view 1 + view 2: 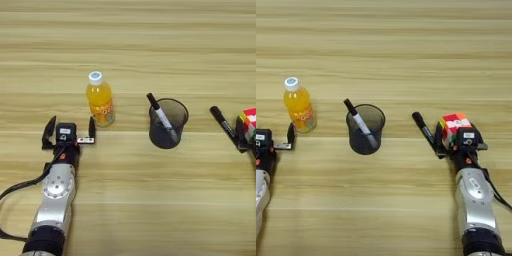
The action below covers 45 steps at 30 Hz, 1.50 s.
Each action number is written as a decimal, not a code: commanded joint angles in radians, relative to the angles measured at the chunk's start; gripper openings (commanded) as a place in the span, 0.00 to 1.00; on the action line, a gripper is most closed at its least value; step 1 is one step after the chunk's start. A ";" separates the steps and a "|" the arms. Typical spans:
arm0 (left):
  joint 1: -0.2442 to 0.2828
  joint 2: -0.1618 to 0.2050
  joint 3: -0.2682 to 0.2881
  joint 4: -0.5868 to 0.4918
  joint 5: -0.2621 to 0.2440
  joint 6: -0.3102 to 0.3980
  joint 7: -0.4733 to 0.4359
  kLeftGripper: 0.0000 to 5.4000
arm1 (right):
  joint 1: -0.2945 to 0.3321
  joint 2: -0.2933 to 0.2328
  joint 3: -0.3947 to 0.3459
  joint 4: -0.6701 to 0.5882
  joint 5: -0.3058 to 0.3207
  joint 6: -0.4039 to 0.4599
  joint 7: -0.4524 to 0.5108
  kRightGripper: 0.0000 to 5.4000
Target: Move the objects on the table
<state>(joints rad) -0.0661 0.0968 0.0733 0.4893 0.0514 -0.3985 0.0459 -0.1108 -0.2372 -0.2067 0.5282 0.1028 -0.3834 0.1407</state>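
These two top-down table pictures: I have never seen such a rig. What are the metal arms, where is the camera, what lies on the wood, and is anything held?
Both pictures come from one stereo camera on a humanoid robot's head, looking down at a wooden table; the right eye view simply reaches further right. The silver arms ending in black two-fingered claws are the robot's own. The left gripper stands open just beside a small orange-juice bottle, not gripping it. A black mesh cup in the middle has one marker pen leaning in it. The right gripper is at a multicoloured puzzle cube, with a second marker lying against its left side; whether it grips the cube I cannot tell.
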 commanded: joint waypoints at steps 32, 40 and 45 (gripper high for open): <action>-0.006 -0.002 -0.006 0.000 0.003 0.001 -0.003 1.00 | 0.211 -0.024 0.101 -0.468 -0.028 -0.033 0.131 0.99; -0.003 -0.001 -0.005 -0.003 0.003 -0.001 -0.002 1.00 | 0.228 -0.029 0.151 -0.476 -0.034 0.024 0.177 0.99; -0.001 -0.001 -0.006 -0.005 0.002 -0.001 -0.004 1.00 | 0.235 -0.030 0.182 -0.478 -0.045 0.065 0.194 0.99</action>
<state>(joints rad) -0.0681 0.0965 0.0722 0.4912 0.0513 -0.3989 0.0440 0.1245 -0.2605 -0.0338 0.0517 0.0697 -0.3508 0.3341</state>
